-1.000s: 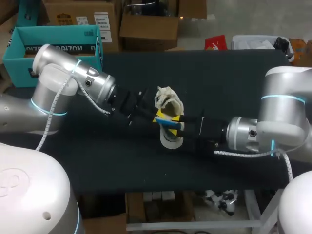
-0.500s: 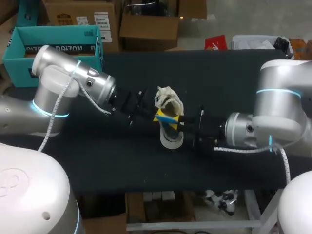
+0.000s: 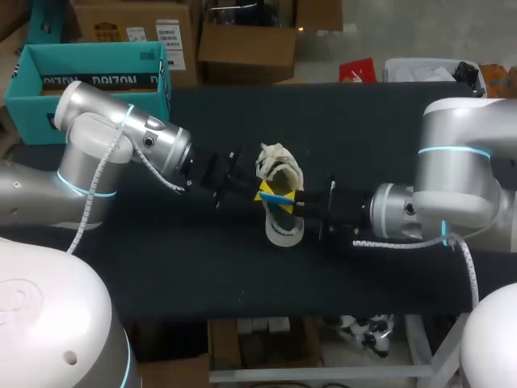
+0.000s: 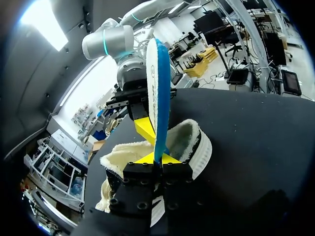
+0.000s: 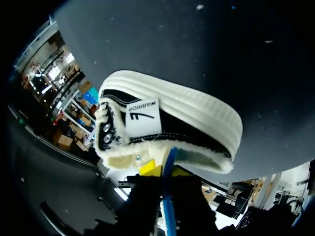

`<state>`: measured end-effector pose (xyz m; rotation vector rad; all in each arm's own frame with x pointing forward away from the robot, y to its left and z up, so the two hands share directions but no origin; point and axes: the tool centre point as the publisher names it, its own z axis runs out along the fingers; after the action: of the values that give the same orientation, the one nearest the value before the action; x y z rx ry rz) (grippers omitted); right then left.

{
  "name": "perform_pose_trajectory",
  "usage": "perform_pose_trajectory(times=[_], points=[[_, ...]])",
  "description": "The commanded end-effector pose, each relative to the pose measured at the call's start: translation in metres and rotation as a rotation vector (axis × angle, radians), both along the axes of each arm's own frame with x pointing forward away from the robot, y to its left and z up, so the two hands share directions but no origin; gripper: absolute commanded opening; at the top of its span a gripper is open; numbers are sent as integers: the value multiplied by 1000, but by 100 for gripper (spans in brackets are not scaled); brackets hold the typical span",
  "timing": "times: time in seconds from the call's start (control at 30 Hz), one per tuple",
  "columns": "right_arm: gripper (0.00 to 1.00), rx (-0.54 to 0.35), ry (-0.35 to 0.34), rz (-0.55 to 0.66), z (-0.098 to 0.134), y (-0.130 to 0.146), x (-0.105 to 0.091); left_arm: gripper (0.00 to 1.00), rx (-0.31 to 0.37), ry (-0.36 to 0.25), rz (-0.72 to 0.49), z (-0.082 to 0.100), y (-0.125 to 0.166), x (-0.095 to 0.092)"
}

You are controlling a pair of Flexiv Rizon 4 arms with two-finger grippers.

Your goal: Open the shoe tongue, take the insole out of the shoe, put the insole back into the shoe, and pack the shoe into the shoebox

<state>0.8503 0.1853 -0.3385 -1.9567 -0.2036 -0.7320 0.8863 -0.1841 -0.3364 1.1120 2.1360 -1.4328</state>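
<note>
Black table (image 3: 363, 129), teal shoebox (image 3: 24, 81) at its far left corner. My left gripper (image 4: 157, 158) is clamped on the blue insole (image 4: 156, 88), which stands on end just above the shoe (image 3: 283, 230) at mid-table. Its width runs across the shoe toward my right gripper (image 5: 165, 169), equally near. That one grips it too. Only the left wrist view shows my clamp plainly.

Pale-soled shoe (image 3: 283, 234) on black table (image 3: 380, 121)
</note>
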Motion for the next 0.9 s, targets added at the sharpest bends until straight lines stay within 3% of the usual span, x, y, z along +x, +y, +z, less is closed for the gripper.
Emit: perform_pose_trajectory(times=[0.03,0.37,0.9], points=[[0,-44,-12,-17,13,7,-8,0,-24,-20,-8,6,0,-9],[0,-108,-48,1,19,9,-12,0,-48,-87,-14,15,-6,-16],[0,-105,-47,39,-9,-2,9,0,0,-111,23,5,-5,-13]])
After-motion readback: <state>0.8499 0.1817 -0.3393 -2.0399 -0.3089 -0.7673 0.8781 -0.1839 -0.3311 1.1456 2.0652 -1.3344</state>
